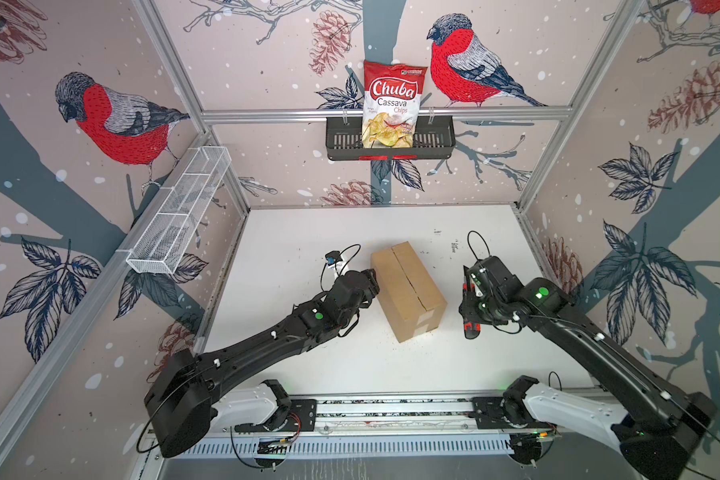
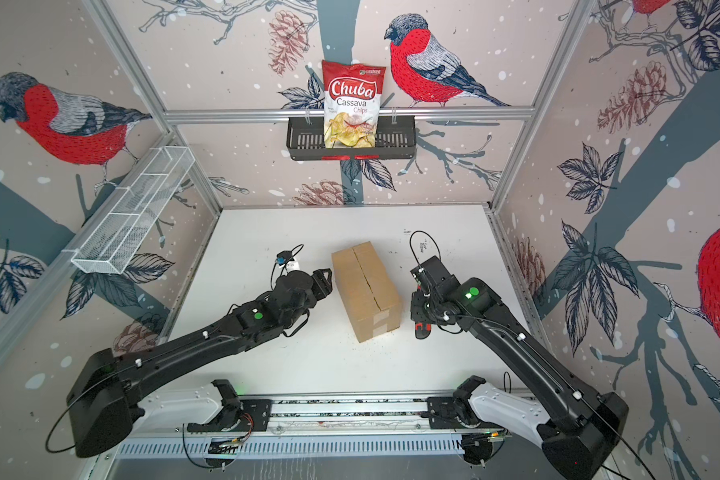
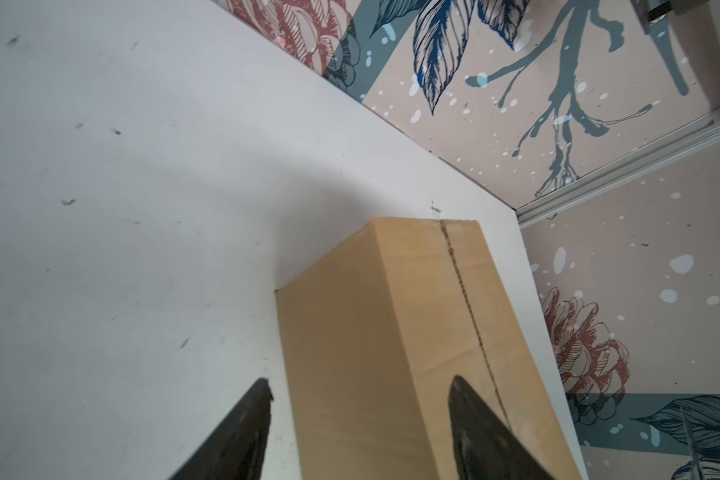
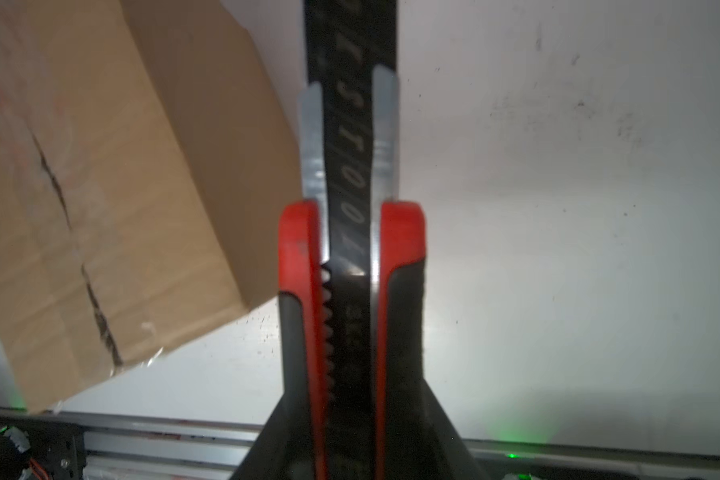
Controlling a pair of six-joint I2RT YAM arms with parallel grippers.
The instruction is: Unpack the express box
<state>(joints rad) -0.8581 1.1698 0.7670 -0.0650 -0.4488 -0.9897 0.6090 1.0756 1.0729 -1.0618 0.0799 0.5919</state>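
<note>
One express box stands between two robot arms, the left arm and the right arm. One red-and-black utility knife is just beside the box. Beyond the box are one black slotted basket, one Chuba cassava chips bag and one white wire rack.

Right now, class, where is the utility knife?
In both top views the red-and-black utility knife is on the right. It is held in the right gripper's fingers, beside the express box's right side and not touching it.
</note>
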